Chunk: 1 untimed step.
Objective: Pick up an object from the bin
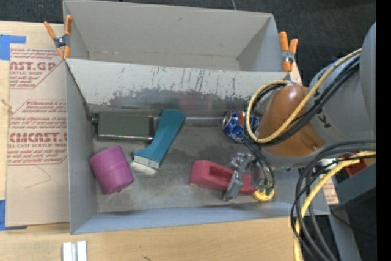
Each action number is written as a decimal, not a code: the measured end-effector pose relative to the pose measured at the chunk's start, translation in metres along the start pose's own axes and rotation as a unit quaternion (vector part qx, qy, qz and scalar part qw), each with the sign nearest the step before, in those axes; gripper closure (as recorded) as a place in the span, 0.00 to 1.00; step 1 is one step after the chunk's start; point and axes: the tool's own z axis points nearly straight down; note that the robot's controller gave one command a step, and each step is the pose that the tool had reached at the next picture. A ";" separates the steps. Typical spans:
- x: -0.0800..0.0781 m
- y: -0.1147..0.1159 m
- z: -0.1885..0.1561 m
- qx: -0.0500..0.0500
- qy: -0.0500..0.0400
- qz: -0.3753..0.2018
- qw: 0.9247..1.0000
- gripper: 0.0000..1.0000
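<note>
1 red plastic block [208,173], long axis left-right; your claw [234,186] stands over its right end, spread or pinching you cannot tell.

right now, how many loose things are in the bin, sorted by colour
grey-green: 1, flat box
teal: 1, scraper-like thing with a white end
purple: 1, cylinder
red: 1, block
blue: 1, crumpled thing at the back right
yellow: 1, small thing in the near right corner, hard to make out
total: 6
</note>
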 end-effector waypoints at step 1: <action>0.000 0.000 -0.001 0.000 0.000 0.000 1.000 1.00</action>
